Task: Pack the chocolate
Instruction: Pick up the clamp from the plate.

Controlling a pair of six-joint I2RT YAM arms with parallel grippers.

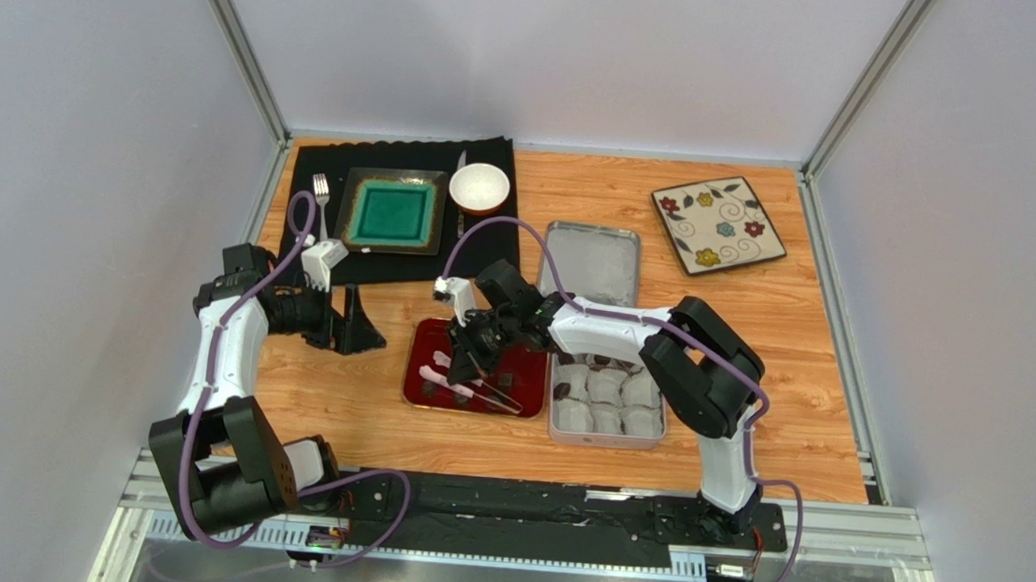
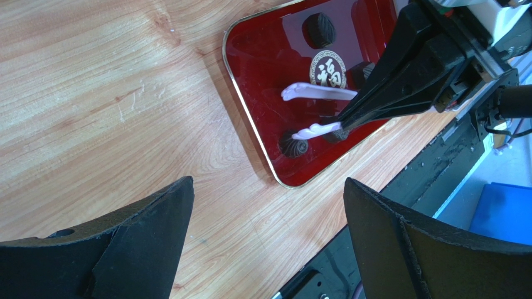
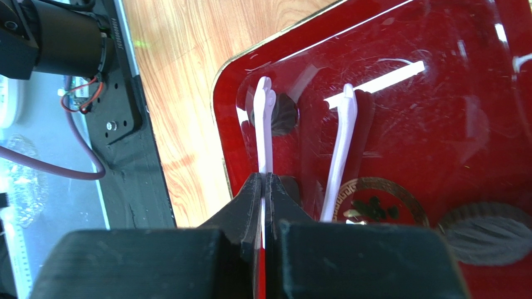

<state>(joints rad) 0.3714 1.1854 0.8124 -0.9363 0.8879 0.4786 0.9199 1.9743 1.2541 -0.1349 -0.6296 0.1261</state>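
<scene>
Right gripper (image 3: 265,187) — clamped on one leg of the white tongs (image 3: 342,137); we judge this readies lifting chocolate (image 2: 319,29) off the red tray (image 2: 262,75). Left gripper (image 2: 268,182) — agape, idle.

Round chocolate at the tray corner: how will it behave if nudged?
The round chocolate lies flat and small, so probably light and stable. The red tray is glossy, so it will likely skid when nudged. Knocked onto its ridged edge, it might roll.
</scene>
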